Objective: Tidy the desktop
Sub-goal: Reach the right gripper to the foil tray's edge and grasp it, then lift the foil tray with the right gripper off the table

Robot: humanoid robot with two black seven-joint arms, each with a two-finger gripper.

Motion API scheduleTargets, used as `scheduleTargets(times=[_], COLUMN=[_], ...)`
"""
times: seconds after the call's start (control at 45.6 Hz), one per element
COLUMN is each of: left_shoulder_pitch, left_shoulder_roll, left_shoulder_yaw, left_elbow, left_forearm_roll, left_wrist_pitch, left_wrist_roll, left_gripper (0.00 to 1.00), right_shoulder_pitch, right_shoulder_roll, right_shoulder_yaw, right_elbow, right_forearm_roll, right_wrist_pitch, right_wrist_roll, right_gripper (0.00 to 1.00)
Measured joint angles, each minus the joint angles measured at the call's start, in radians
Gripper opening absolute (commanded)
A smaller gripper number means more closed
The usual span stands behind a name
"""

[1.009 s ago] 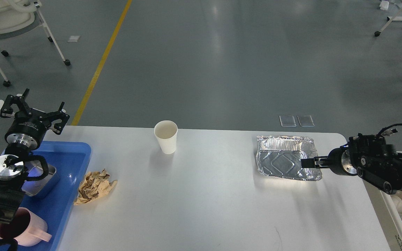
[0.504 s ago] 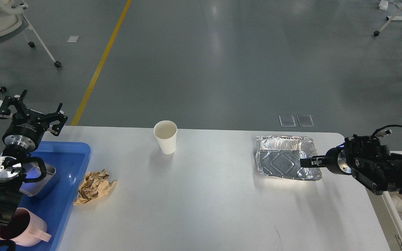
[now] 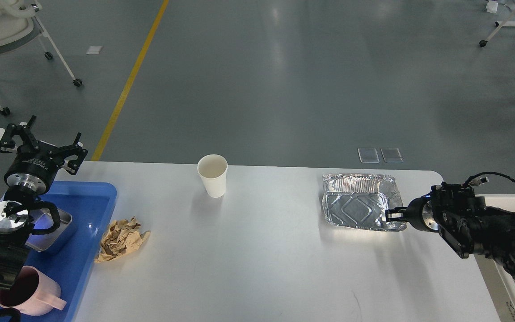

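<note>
Bench [image 3: 257, 250]: the big white top with rounded corners fills the lower half of the view; this is the surface to be tidied, and loose items lie on it well apart from one another.
Foil tray [image 3: 359, 208]: an empty, crinkled aluminium tray sits near the far right corner of the bench, its near right rim at the tip of the right arm.
Right pincer [image 3: 390, 214]: it reaches steeply down from the right, fingers close together at the tray's near right rim. It looks clenched on that rim, likely to drag or lift the tray off the bench, though the contact is small and dark.
White bin [image 3: 503, 268]: only a strip of its rim shows beside the bench's right edge, under the right arm. It seems the likely home for the foil tray, which would explain a grip on the side nearest it.
Left pincer [image 3: 43, 143]: it is raised above the far left corner with fingers spread wide, released and empty, parked over the blue tray rather than working.
Blue tray [image 3: 99, 197]: it lies on the bench's left edge, holding a metal dish [image 3: 63, 226] and a pink mug [image 3: 31, 290], probably the spot for things worth keeping.
Paper cup [image 3: 213, 175]: it stands upright near the far edge, centre, untouched.
Crumpled brown paper [image 3: 121, 239]: it lies just beside the blue tray, still to be cleared.
</note>
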Motion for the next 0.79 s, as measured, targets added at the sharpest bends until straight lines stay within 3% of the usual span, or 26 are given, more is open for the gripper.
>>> scheduleTargets(times=[0.11,0.175,0.197,0.482,0.789], left_shoulder_pitch=[0.0,0.0,0.0,0.0,0.0], left_shoulder_roll=[-0.001,-0.001,-0.001,-0.001,-0.001], left_shoulder_yaw=[0.0,0.0,0.0,0.0,0.0], left_elbow=[0.0,0.0,0.0,0.0,0.0], left_forearm_roll=[0.001,0.001,0.001,0.001,0.001], left_wrist_pitch=[-0.002,-0.002,-0.002,-0.002,-0.002], left_wrist_roll=[0.0,0.0,0.0,0.0,0.0], left_gripper=[0.98,0.98,0.98,0.98,0.98], right_shoulder_pitch=[-0.001,0.0,0.001,0.024,0.047], right_shoulder_roll=[0.0,0.0,0.0,-0.001,-0.03], right_shoulder_yaw=[0.0,0.0,0.0,0.001,0.001], right_elbow=[0.0,0.001,0.001,0.001,0.025], right_forearm_roll=[0.0,0.001,0.001,0.041,0.05], right_wrist_pitch=[0.001,0.002,0.003,0.084,0.137], right_wrist_roll=[0.0,-0.001,-0.003,-0.011,0.014], right_gripper=[0.21,0.01,0.0,0.0,0.0])
